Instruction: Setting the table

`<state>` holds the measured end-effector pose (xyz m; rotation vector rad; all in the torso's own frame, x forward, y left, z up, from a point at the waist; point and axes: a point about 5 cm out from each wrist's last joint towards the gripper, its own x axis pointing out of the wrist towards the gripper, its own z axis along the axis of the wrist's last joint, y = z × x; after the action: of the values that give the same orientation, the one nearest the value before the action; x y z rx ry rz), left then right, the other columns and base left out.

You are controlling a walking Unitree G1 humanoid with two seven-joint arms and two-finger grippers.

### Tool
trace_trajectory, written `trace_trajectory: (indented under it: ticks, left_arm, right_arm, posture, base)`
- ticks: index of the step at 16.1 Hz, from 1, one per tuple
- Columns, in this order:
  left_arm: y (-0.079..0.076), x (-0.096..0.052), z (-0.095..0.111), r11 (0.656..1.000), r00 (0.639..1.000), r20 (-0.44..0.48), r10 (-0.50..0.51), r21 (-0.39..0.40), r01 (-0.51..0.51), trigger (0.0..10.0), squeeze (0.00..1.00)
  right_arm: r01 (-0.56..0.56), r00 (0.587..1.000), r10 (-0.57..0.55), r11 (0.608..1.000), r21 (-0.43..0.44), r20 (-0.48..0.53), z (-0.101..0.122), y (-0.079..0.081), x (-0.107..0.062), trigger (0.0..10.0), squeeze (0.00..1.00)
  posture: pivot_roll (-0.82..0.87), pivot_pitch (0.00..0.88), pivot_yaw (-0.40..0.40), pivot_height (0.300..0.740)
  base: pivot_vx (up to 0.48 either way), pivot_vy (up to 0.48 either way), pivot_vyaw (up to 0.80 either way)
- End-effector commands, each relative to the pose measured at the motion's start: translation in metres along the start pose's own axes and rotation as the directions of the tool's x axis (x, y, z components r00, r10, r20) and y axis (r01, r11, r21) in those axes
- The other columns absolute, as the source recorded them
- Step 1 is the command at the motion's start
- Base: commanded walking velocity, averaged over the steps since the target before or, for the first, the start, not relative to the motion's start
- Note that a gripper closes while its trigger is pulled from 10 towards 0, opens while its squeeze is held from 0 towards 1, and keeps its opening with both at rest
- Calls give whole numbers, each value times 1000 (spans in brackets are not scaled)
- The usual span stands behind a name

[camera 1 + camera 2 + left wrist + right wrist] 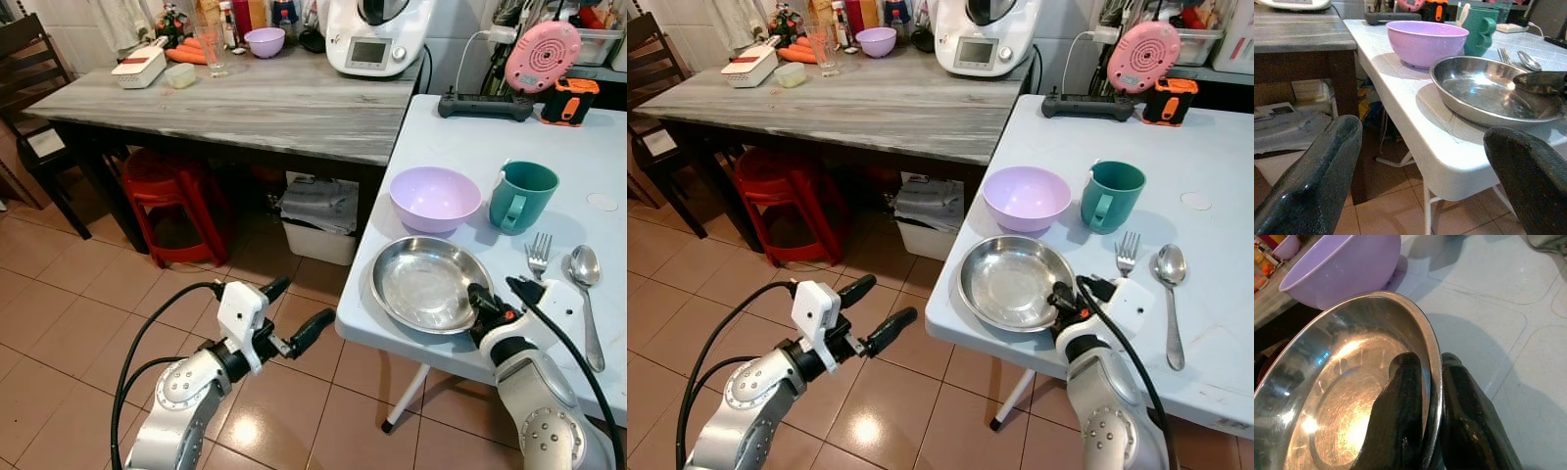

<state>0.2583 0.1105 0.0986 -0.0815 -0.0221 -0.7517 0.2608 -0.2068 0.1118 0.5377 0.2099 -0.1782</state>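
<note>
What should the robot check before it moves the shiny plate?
1. Grip on the steel plate: right gripper pinches its rim, one finger inside, one outside. Ok.
2. Plate's support: it sits near the white table edge, not overhanging. Ok.
3. Room beside it: purple bowl sits very close to the plate; touching or not, cannot tell.
4. Fork and spoon: lying flat, apart from the plate. Ok.
5. Left gripper: open, over the floor, away from the table. Ok.
</note>
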Motion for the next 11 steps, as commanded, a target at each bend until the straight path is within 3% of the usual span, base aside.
trace_trajectory:
  ticks: [1, 4, 5, 9, 11]
  left_arm:
    - [8, -5, 0, 998, 998, 1, 59, 21, -59, 10000, 0]
    - [29, -6, -5, 964, 963, -44, 267, 1, -267, 10000, 0]
    - [33, -6, -6, 952, 951, -53, 304, -2, -305, 10000, 0]
    - [44, -4, -6, 917, 917, -52, 394, -50, -397, 10000, 0]
    - [46, 0, -3, 918, 919, -40, 393, -39, -394, 10000, 0]
  right_arm:
    - [58, 996, -58, 998, 7, -66, -14, -9, -1, 0, 0]
    - [71, 997, -70, 997, -24, 23, -5, -6, -5, 275, 0]
    - [67, 997, -66, 997, -33, 36, -3, -4, -6, 9882, 0]
    - [82, 993, -71, 989, -123, 97, 2, -2, -8, 10000, 0]
    - [81, 991, -65, 987, -136, 121, 4, 1, -8, 10000, 0]
  posture:
    - [-134, 61, 84, 740]
    - [-131, 57, 88, 740]
    - [-131, 57, 88, 740]
    - [-135, 54, 99, 740]
    - [-138, 54, 102, 740]
  base:
    - [0, 0, 0]
    - [0, 0, 0]
    - [0, 0, 0]
    - [0, 0, 0]
    - [0, 0, -800]
